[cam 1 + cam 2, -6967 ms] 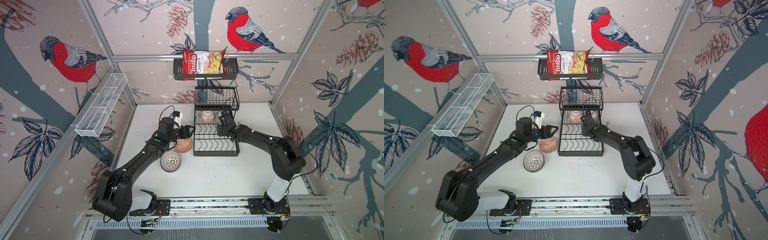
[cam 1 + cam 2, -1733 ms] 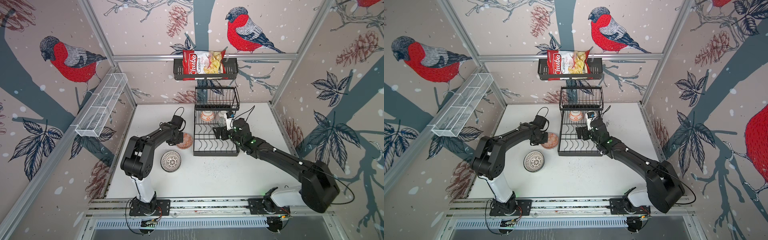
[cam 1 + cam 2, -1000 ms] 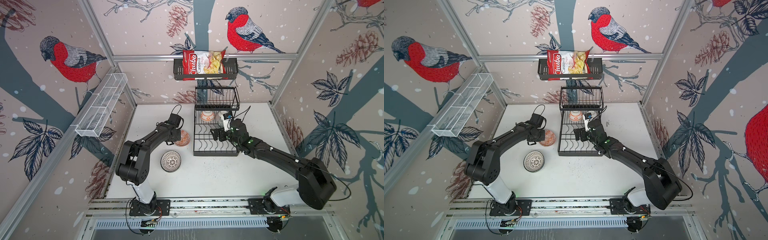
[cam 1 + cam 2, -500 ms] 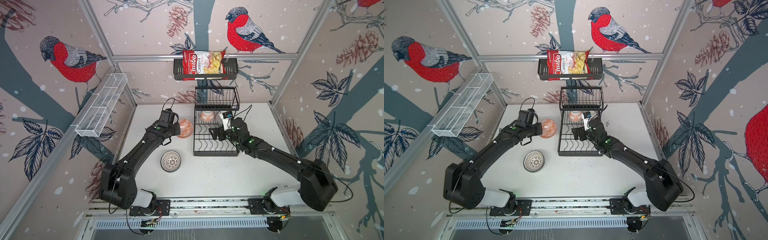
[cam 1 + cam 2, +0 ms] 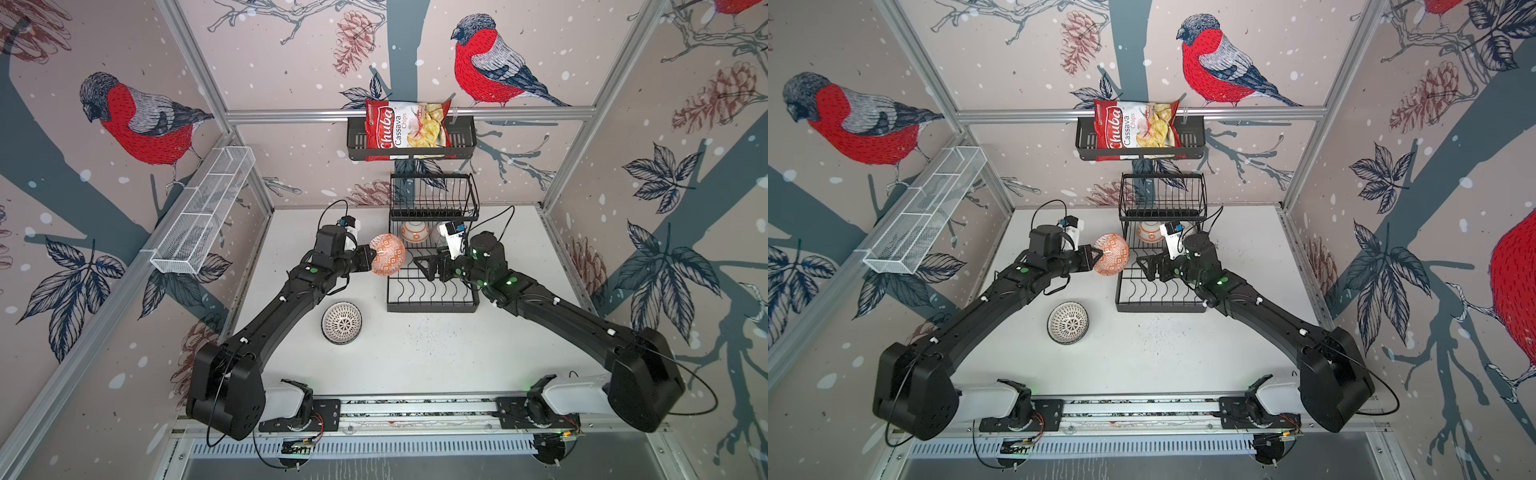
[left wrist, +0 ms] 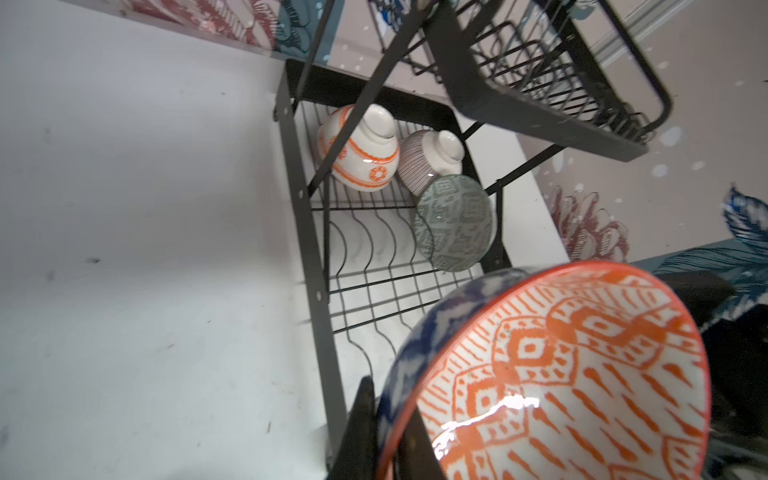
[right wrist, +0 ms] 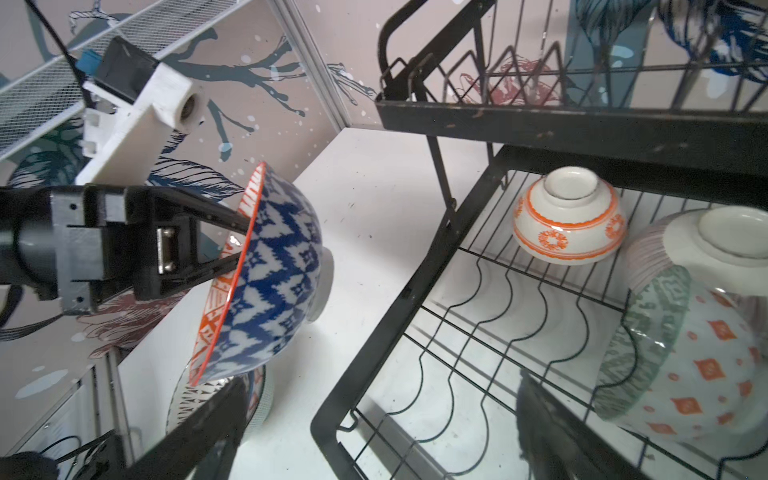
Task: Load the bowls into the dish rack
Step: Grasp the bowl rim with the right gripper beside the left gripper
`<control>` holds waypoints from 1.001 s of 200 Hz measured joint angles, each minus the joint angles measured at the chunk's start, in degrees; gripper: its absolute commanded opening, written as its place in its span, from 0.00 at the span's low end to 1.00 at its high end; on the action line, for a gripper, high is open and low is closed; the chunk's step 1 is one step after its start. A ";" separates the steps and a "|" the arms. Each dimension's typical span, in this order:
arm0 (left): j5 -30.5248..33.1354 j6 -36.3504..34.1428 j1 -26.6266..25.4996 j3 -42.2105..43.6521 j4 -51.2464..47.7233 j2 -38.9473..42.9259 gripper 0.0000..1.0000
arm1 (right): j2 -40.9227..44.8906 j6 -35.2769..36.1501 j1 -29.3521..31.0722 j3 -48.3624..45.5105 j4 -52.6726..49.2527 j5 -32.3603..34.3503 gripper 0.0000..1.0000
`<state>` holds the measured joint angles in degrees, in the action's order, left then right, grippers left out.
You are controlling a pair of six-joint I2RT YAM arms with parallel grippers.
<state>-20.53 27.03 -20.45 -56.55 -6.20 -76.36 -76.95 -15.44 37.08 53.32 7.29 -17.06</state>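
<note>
We see a white table (image 5: 415, 357) walled by bird wallpaper (image 5: 137, 120). Our left gripper (image 5: 371, 258), stretched forward, pinches the rim of an orange-and-blue bowl (image 5: 390, 254), tilted on edge beside the dish rack (image 5: 432, 306). Our right gripper (image 5: 424, 267) gapes empty facing it, over the rack's lower tier; bowls (image 5: 413, 232) behind its jaws are half hidden.

Bullfinch-print walls (image 5: 291, 62), white tabletop (image 5: 415, 353), aluminium frame rails (image 5: 291, 115)
</note>
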 measured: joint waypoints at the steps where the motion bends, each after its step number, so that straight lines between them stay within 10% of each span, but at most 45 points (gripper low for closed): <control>1: -0.13 0.02 0.00 0.02 0.13 -0.02 0.00 | 0.00 0.00 -0.02 0.02 0.00 -0.22 1.00; 200: -13.35 7.45 -2.16 1.49 17.40 -4.81 0.00 | -4.98 -8.63 0.37 1.90 8.63 -15.41 0.95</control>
<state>-33.89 34.48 -22.61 -55.07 11.20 -81.17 -81.93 -24.08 37.45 55.22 15.92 -32.47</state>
